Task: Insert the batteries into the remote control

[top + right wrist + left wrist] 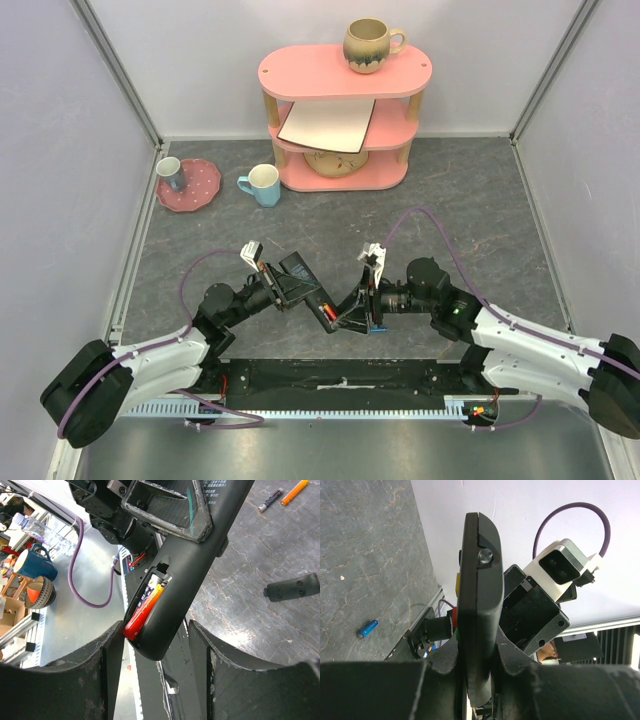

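The black remote control (312, 295) is tilted above the table with my left gripper (283, 283) shut on it. In the left wrist view the remote (480, 580) shows edge-on, pinched between the fingers of that gripper (479, 655). Its back compartment is uncovered, and a red-orange battery (142, 612) lies slanted in it with its lower end sticking out. My right gripper (156, 630) stands open astride the remote's (195, 555) lower end. Its left finger (107, 650) touches the battery's end and its right finger stands clear of the remote. A blue battery (367, 628) lies on the table.
A black cover piece (292, 586) lies on the grey table, with a dark battery (270, 500) and an orange one (294, 491) beyond it. At the back stand a pink shelf (345, 75) bearing a mug (370, 45), a blue-handled mug (262, 185) and a red plate (200, 190).
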Tool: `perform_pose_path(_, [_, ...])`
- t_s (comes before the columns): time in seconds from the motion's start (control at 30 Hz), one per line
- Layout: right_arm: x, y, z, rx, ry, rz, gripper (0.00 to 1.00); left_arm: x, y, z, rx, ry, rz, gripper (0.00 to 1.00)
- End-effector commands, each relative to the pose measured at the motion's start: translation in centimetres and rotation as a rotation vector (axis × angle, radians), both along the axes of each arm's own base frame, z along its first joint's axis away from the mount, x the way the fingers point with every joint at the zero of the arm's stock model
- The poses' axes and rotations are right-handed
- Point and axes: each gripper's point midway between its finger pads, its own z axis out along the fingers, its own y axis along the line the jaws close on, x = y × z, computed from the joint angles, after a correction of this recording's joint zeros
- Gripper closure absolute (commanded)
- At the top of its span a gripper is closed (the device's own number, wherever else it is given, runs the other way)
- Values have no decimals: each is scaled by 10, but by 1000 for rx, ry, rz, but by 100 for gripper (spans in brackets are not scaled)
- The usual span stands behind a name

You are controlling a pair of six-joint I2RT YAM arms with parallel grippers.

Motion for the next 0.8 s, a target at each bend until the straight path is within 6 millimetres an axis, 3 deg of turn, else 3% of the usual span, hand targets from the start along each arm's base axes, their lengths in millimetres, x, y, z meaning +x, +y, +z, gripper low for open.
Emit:
perform_pose_path(0.0, [17, 7, 15, 33, -30, -52, 41, -23, -4, 53, -110, -168, -111, 98])
perform_pose_path(0.77, [26, 25, 14, 101, 79, -46, 55, -30, -6, 57, -114, -216, -153, 98])
